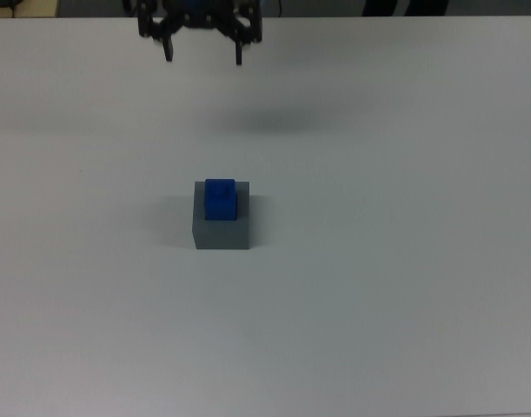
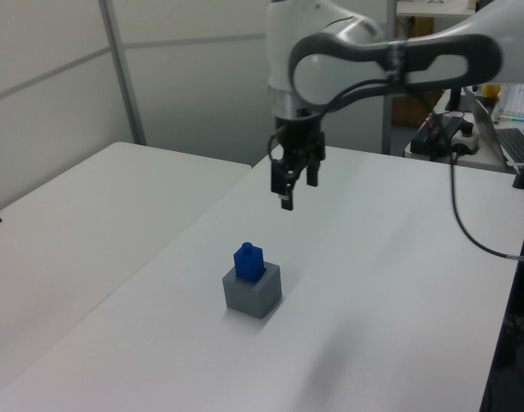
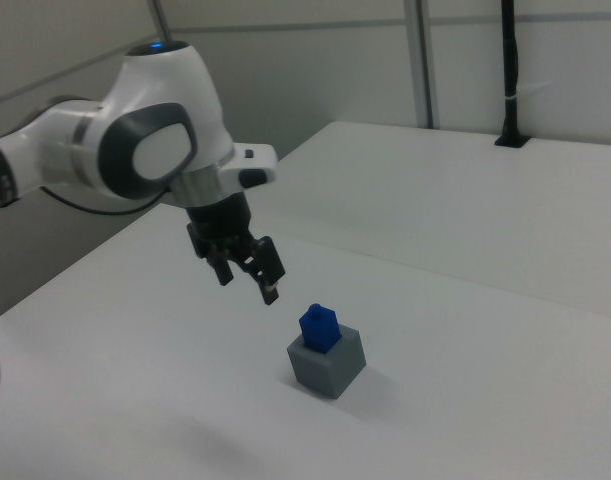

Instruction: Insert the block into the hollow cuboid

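Top view first: I have the gripper (image 1: 203,54) at the upper edge, its two dark fingers spread apart and holding nothing, well away from the blue block (image 1: 219,198). The block sits in the grey hollow cuboid (image 1: 222,230), toward the cuboid's far side, and the gripper is up-frame of that, offset slightly to the top view's left of the cuboid.

Left view gives me the height that the top view hides: the gripper (image 2: 294,186) hangs in the air, clearly above and behind the cuboid (image 2: 252,294), with bare white table (image 2: 116,283) between them. Here I can also see the block (image 2: 249,261) standing proud of the cuboid's top, lower part seated in the recess, a small stud on its upper face.

Right view shows the gripper (image 3: 247,270) up and to the right view's left of the cuboid (image 3: 327,366), nearer than the other views suggest, fingers parted and tilted. The block (image 3: 320,328) pokes out of the recess, leaning a little, with the white arm (image 3: 155,130) overhead. Nothing else in the cuboid that I can make out.
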Available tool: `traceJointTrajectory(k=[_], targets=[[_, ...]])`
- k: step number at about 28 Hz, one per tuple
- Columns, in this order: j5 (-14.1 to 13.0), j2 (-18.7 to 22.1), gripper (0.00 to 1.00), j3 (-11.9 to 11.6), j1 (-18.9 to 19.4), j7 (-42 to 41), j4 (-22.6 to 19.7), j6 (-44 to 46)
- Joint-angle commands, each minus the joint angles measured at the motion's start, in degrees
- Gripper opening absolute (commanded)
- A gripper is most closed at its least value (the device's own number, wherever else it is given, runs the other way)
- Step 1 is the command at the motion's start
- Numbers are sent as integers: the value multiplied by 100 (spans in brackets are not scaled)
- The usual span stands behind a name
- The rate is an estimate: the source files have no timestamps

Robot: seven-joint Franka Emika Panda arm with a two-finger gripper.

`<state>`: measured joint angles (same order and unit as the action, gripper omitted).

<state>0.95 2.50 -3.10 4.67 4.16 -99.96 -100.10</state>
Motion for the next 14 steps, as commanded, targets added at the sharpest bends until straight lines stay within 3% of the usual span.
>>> traceJointTrajectory(k=[1,14], targets=[[-42,392,100,11,-54,120,-437,105],[-42,366,100,11,-54,252,-411,79]])
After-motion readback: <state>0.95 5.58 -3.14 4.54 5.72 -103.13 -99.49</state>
